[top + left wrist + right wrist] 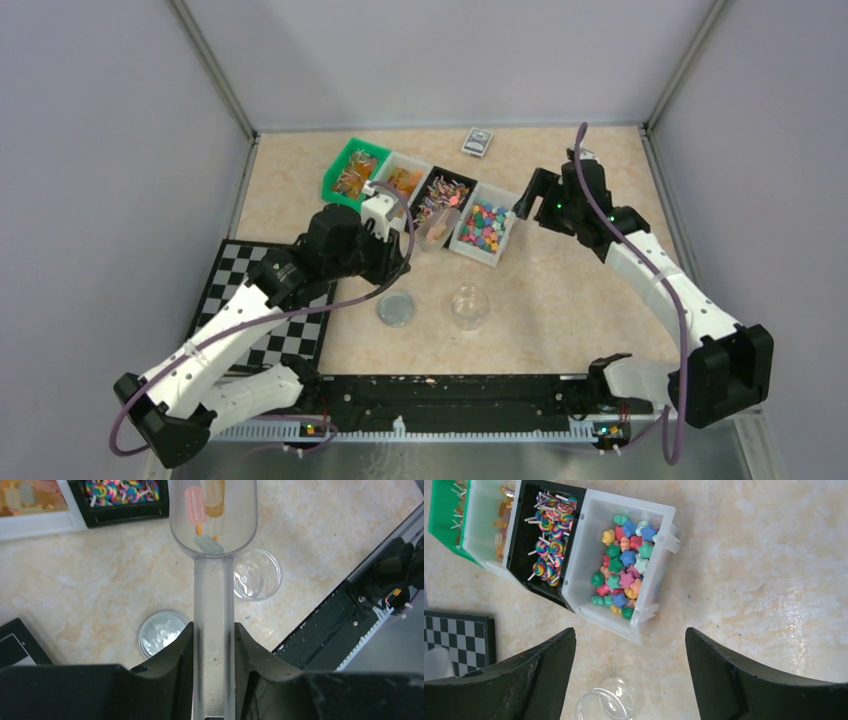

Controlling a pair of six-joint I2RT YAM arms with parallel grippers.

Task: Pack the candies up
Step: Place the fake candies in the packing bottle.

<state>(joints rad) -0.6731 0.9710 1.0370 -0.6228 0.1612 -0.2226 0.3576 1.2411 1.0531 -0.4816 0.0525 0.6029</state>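
My left gripper (213, 630) is shut on the handle of a clear plastic scoop (214, 580). The scoop's bowl holds a few popsicle-shaped candies (196, 505), pink, orange and pale green. It hangs above the table, just in front of the row of bins (437, 225). The small clear round cup (257, 575) stands open below and to the right of the scoop, and it also shows in the top view (470, 307). The round silver lid (162, 632) lies to its left. My right gripper (630, 635) is open and empty, above the table near the star-candy bin (624, 565).
Several bins stand in a row: green (352, 172), white with orange candies (403, 180), black with lollipops (445, 195), white with star candies (483, 227). A chessboard (265, 300) lies at the left. A small grey object (478, 142) lies at the back. A black rail (450, 400) runs along the front edge.
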